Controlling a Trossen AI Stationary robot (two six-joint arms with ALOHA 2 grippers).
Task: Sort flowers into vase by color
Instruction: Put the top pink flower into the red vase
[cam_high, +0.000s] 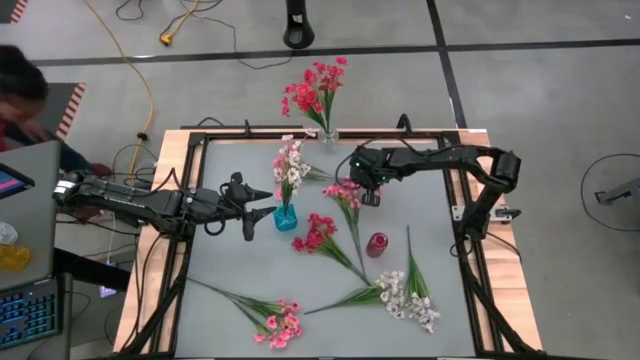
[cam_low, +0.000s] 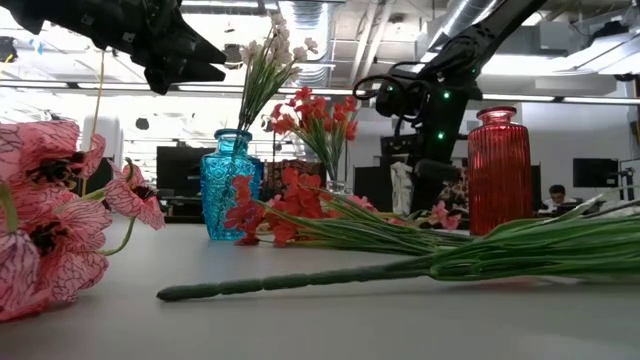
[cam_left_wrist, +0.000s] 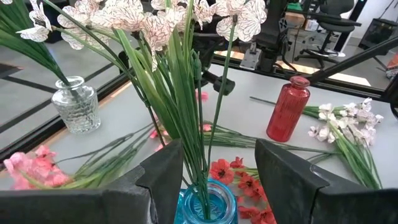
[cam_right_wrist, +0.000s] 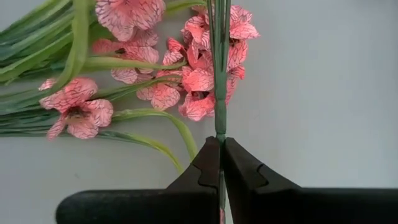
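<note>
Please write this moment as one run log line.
right pincer: shut on pink flower stem | left pincer: open over blue vase

**Layout of vases and sprigs on the desk (cam_high: 430, 240).**
Far centre, a vase (cam_high: 327, 136) holds sprigs; left of centre, a second vase (cam_high: 286, 217) holds a sprig; right of centre stands a third vase (cam_high: 377, 245). Loose sprigs lie between and nearer: two (cam_high: 322, 238) centre, one (cam_high: 270, 317) near left, two (cam_high: 405, 295) near right.

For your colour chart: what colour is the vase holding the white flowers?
Blue: the vase is clear turquoise-blue glass, best seen in the low view.
</note>
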